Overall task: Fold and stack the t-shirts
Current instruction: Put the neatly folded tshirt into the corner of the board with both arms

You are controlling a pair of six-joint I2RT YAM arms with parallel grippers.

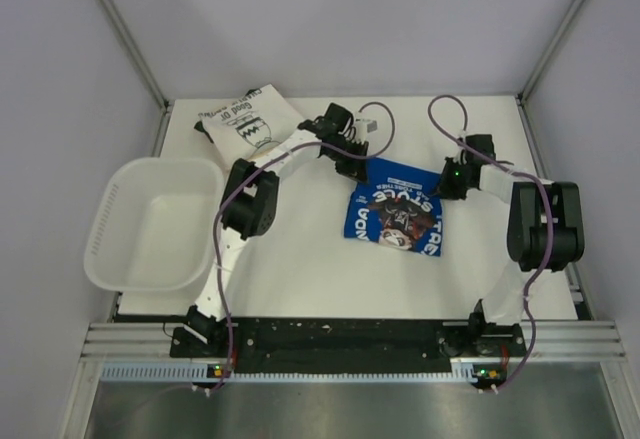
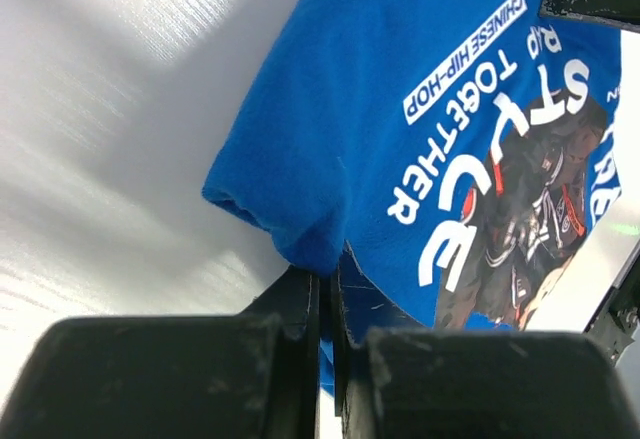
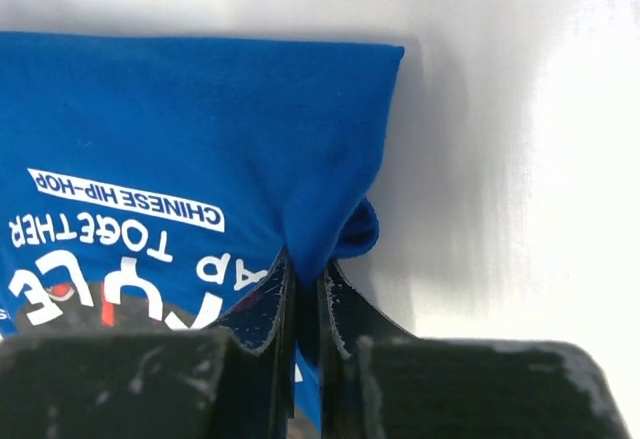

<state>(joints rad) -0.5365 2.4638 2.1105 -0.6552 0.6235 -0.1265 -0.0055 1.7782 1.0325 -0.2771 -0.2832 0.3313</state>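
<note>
Gripping the blue shirt (image 1: 395, 214) on the tabletop (image 1: 300, 269), with left claw (image 2: 322, 284) and right claw (image 3: 305, 279) clenched on its far corners. Best to lift together, keep that edge taut, then lay squarely on the white shirt (image 1: 245, 124).

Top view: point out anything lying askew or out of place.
The white shirt lies crooked in the table's far left corner, one corner seeming to ride up the back wall. The blue shirt is slightly tilted too, pinched by the left gripper and the right gripper.
</note>
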